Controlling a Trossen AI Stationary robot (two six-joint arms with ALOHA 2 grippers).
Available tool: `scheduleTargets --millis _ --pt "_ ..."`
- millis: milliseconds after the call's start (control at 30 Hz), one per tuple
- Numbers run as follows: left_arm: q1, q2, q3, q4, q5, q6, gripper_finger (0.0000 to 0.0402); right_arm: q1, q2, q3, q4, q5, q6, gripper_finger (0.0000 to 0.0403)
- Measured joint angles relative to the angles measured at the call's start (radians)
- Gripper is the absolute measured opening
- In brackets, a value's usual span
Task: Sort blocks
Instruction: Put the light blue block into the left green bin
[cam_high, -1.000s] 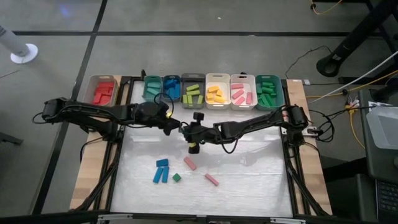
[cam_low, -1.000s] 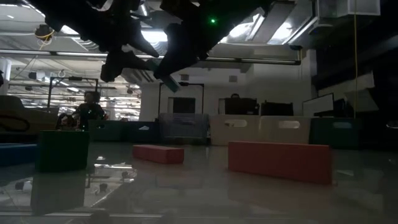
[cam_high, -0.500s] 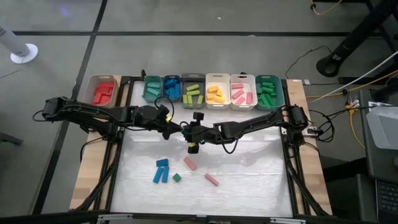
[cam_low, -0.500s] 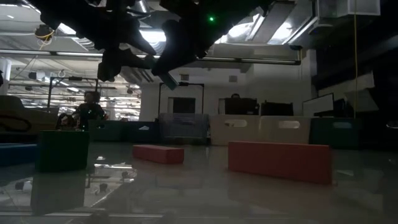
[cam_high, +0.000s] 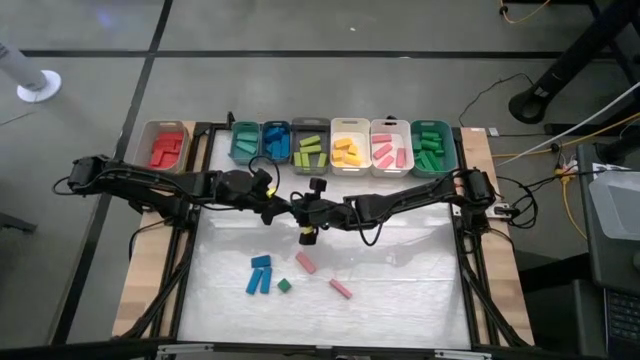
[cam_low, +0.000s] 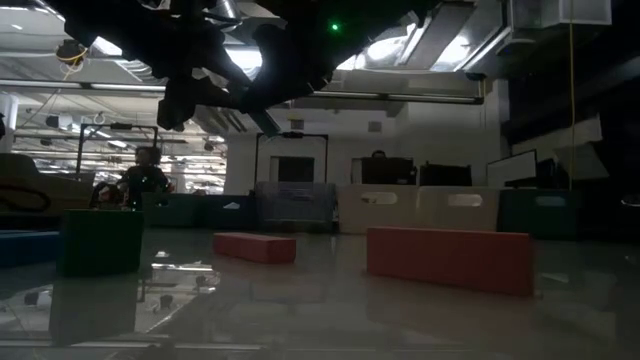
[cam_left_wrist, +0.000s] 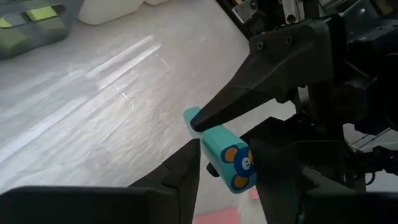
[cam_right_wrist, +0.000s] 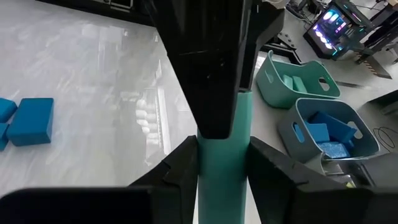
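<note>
A teal bar block (cam_left_wrist: 225, 155) with a blue and orange picture on one end hangs in the air over the middle of the white mat (cam_high: 400, 270). My left gripper (cam_high: 285, 207) and my right gripper (cam_high: 303, 212) meet there, each shut on the block from opposite ends. On the mat nearer the front lie three blue blocks (cam_high: 260, 275), a green cube (cam_high: 284, 285) and two pink bars (cam_high: 305, 263) (cam_high: 341, 289), each flat on a face. In the low view the green cube (cam_low: 100, 240) and the two bars (cam_low: 254, 247) (cam_low: 448, 258) show on the mat. My left gripper pinches the teal block between its two fingers at the pictured end (cam_left_wrist: 239, 168), coming from the table's left and slanting down. The block is lifted clear of the mat. My right gripper pinches the block's long sides (cam_right_wrist: 222, 155) between its two fingers, coming from the table's right and slanting down. The fingers lie along the bar. In the right wrist view its near end runs out of the picture.
Along the far edge stands a row of bins: red blocks (cam_high: 167, 147), teal (cam_high: 245, 140), blue (cam_high: 276, 140), lime (cam_high: 309, 146), yellow (cam_high: 348, 146), pink (cam_high: 389, 146) and green (cam_high: 431, 147). The mat's right half is bare.
In the low view the teal block's visible end and the gripper around it have tipped up a little. Both grippers have stayed shut on the block and kept their place over the mat.
</note>
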Motion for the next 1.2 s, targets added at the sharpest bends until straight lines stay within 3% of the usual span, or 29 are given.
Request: scheduleTargets --millis 100,300,533,767,900,1200 --pt "0.0 0.0 0.0 -0.001 0.0 0.004 0.0113 0.0 0.0 0.0 0.0 0.0 0.0 0.0122" --pt "0.001 0.0 0.0 -0.016 -0.004 0.004 0.0039 0.0 -0.001 0.0 -0.008 0.01 -0.003 0.0122" --pt "0.029 0.0 0.0 -0.018 -0.016 0.092 0.0039 0.0 -0.002 0.0 -0.01 0.003 -0.005 0.015" --pt "0.147 -0.003 -0.001 -0.092 -0.077 0.178 0.0039 0.005 -0.002 0.009 -0.101 0.003 0.009 0.02" --pt "0.25 -0.011 -0.001 -0.121 -0.149 0.296 0.0041 0.002 -0.003 0.047 -0.258 -0.083 0.11 0.0209" --pt "0.445 -0.014 -0.001 -0.141 -0.413 0.486 0.0046 0.004 0.002 0.05 -0.454 -0.437 0.218 0.0204"
